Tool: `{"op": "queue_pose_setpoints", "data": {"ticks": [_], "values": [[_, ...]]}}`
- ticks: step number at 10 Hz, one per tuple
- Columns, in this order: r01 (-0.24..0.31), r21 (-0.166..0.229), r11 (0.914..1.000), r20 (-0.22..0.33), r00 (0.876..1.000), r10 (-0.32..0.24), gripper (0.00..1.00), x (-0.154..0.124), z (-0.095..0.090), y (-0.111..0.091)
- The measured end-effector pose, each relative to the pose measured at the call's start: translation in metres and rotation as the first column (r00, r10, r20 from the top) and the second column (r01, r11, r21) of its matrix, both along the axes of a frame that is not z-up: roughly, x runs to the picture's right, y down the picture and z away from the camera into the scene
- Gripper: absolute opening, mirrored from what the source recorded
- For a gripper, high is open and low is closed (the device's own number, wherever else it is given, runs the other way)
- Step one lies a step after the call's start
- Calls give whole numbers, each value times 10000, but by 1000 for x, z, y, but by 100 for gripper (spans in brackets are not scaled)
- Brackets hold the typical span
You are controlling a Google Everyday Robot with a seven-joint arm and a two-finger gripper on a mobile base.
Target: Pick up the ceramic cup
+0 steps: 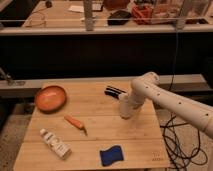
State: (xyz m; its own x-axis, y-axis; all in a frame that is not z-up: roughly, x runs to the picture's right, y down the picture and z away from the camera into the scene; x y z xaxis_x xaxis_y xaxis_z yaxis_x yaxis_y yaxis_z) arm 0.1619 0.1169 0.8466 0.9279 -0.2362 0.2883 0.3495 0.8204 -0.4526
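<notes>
The ceramic cup (123, 112) is a small plain white cup standing upright on the wooden table (100, 135), right of centre. My white arm reaches in from the right and bends down onto it. My gripper (128, 103) sits right at the cup's top, covering its rim, so only the cup's lower left side shows. The cup rests on the table.
A wide orange-brown bowl (50, 98) sits at the table's left rear. An orange carrot-like item (75, 123), a white bottle (55, 144) and a blue sponge (111, 155) lie toward the front. A dark striped object (115, 91) lies just behind the cup. Cables (181, 145) trail at the right.
</notes>
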Motion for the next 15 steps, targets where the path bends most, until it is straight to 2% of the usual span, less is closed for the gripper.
{"op": "queue_pose_setpoints", "data": {"ticks": [1,3,7,8,9,12,15], "values": [[-16,21,10000,-49,10000,16,70,0,1,1],[-7,55,10000,6,10000,7,50,-7,7,-2],[-45,95,9999,-35,10000,45,10,-9,8,1],[-19,94,10000,-8,10000,19,5,-11,6,0],[32,87,10000,44,10000,-32,4,-14,0,-4],[176,55,9998,112,9998,-177,4,-15,-31,-31],[289,80,9996,250,9993,-291,4,-20,-43,-41]]}}
